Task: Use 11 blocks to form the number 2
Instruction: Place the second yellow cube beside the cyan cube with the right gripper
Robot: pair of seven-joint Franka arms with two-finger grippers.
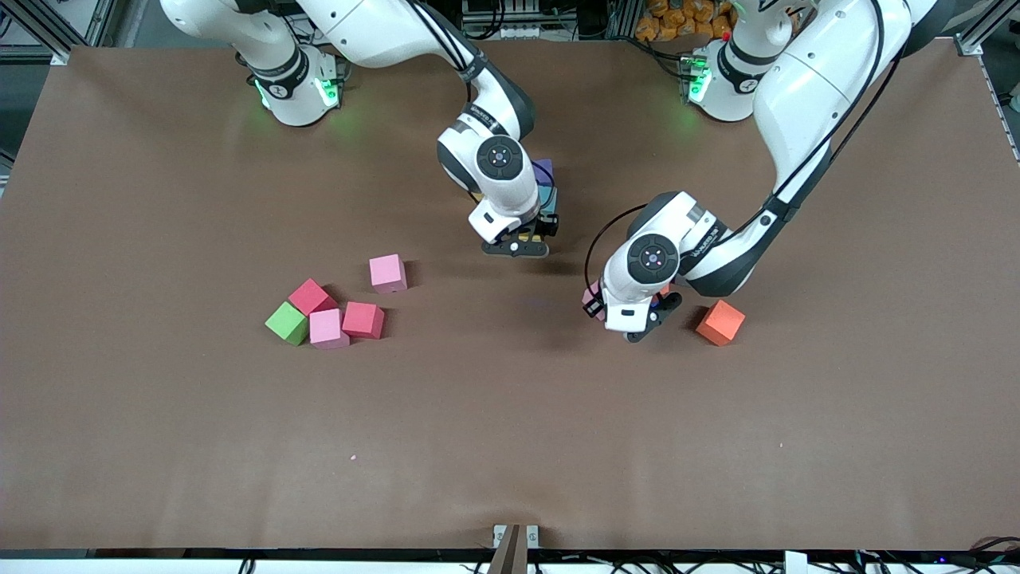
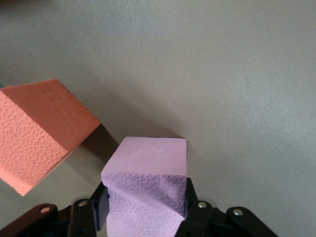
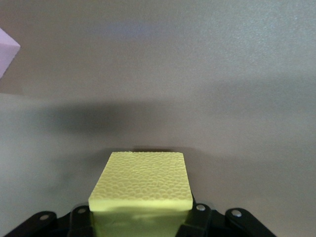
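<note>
Spanning brown tabletop (image 1: 510, 446); racks w/ cables.

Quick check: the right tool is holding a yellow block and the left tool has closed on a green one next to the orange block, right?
Not quite. The left tool grips a pink block, not a green one, as the left wrist view shows. The green block sits on the table in the cluster toward the right arm's end. The rest holds: the right tool holds a yellow block, and the orange block lies beside the left tool.
</note>
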